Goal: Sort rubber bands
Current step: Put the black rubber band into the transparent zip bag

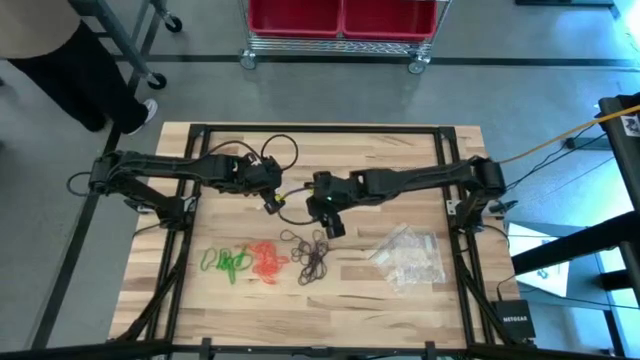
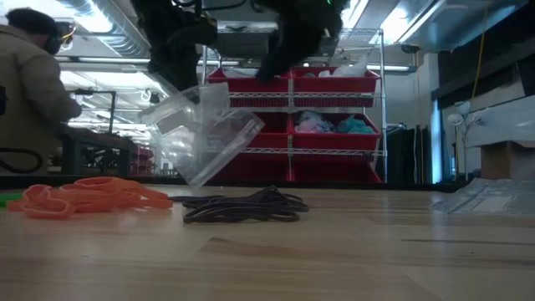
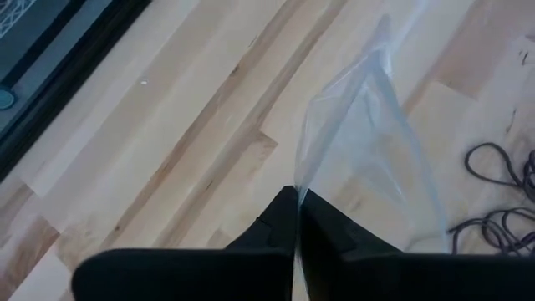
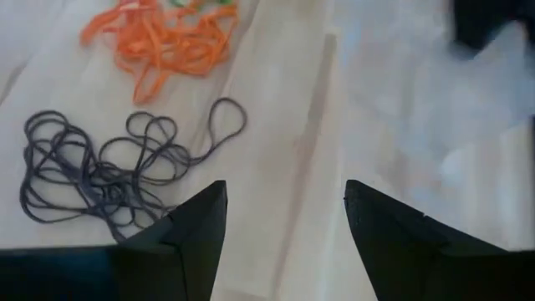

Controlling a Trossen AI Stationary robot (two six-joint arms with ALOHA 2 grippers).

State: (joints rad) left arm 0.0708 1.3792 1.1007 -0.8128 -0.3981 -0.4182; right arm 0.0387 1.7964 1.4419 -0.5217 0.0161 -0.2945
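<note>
Three heaps of rubber bands lie on the wooden table [image 1: 400,160] near its front: green [image 1: 228,262], orange [image 1: 268,262] and black [image 1: 312,255]. My left gripper [image 1: 272,200] hovers behind them at mid-table, shut on a clear plastic bag [image 2: 209,134]. My right gripper [image 1: 335,225] stands open just right of it, above and behind the black bands [image 4: 109,176], with nothing between its fingers. The orange bands [image 4: 167,38] lie beyond the black ones in the right wrist view. My left gripper pinches the clear bag by a thin edge [image 3: 303,180] between its two shut fingers, which slant downward. The bag spreads out beyond the fingertips and hangs below them, slack and puffed open. Whether its lower corner [image 2: 196,177] touches the table I cannot tell.
A pile of clear plastic bags [image 1: 408,258] lies at the near right. Black cables [image 1: 280,150] loop along the far side behind the left arm. A person [image 1: 60,60] stands beyond the far left corner, and a wire shelf with red bins [image 1: 340,20] stands behind the table.
</note>
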